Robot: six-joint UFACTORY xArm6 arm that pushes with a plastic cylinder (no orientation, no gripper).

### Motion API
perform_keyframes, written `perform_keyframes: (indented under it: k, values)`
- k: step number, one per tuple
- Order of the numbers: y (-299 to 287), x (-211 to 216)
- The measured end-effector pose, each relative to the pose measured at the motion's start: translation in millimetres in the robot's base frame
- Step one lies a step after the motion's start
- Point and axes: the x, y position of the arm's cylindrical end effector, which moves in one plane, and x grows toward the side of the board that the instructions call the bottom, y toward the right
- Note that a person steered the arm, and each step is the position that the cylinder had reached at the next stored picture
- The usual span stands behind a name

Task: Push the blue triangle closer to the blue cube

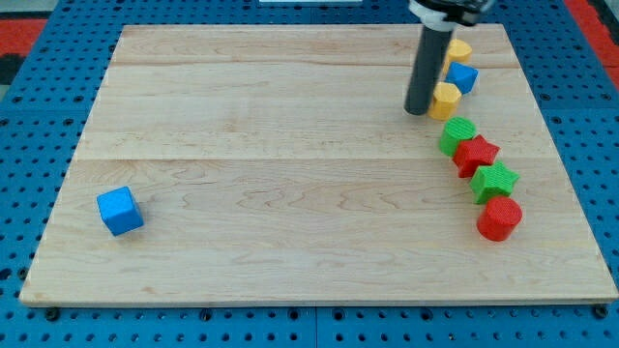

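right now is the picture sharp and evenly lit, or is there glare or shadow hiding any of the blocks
In the camera view the light is even and soft, with no glare on the wooden board; the blue cube at the view's left is crisp with only a faint shadow; my tip casts almost none; the rod partly hides the yellow blocks, and the blue triangle is small but sharp.

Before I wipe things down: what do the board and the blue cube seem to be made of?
The board looks like pale, smooth wood: grain and plank seams show. The blue cube looks like matte plastic, evenly coloured, without glare; possibly printed, but too small to tell.
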Motion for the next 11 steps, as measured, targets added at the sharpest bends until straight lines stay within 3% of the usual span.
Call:
perform_keyframes:
  k: [2,3,4,5,6,7,10,11]
  values:
    - [25.6,-150.0]
    - [101.2,-151.0]
    - [217.4,-134.2]
    - [214.3,-84.1]
    - [144.6,-58.9]
    - [98.1,-51.9]
    - [54.7,-19.6]
    - [16.6,-6.5]
